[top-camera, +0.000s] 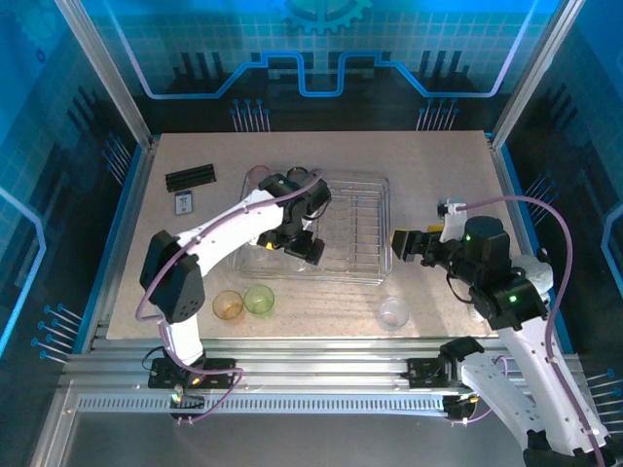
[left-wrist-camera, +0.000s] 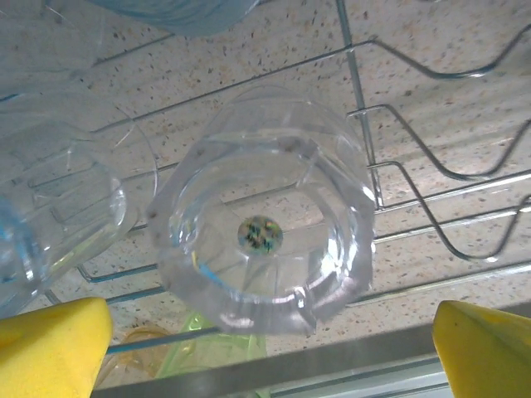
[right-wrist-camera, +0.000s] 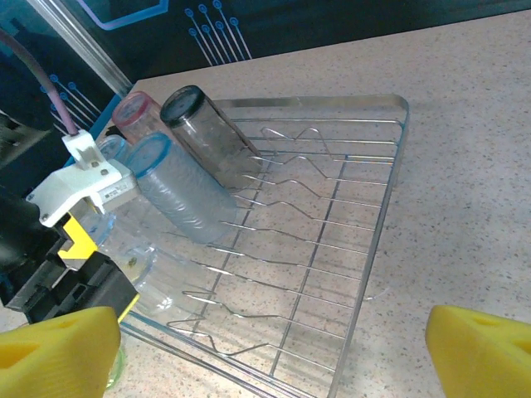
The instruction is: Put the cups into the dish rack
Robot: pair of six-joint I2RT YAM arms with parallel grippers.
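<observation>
On the left of the surface (top-camera: 438, 165), in the lower left of the top view, an orange tumbler (top-camera: 228, 305) and a green tumbler (top-camera: 260, 299) stand side by side outside the dish rack (top-camera: 370, 229). Next, the left tool (left-wrist-camera: 270, 356) hangs over the rack's left end, pads spread wide and touching nothing. A clear tumbler (left-wrist-camera: 261, 236) stands upright on the wires just ahead. Below the rack's right corner another clear cup (top-camera: 394, 312) waits. The right tool (right-wrist-camera: 270, 352) gapes empty too. These cups look light, stiff and slick, so pinching across the wall near the rim seems safest.
</observation>
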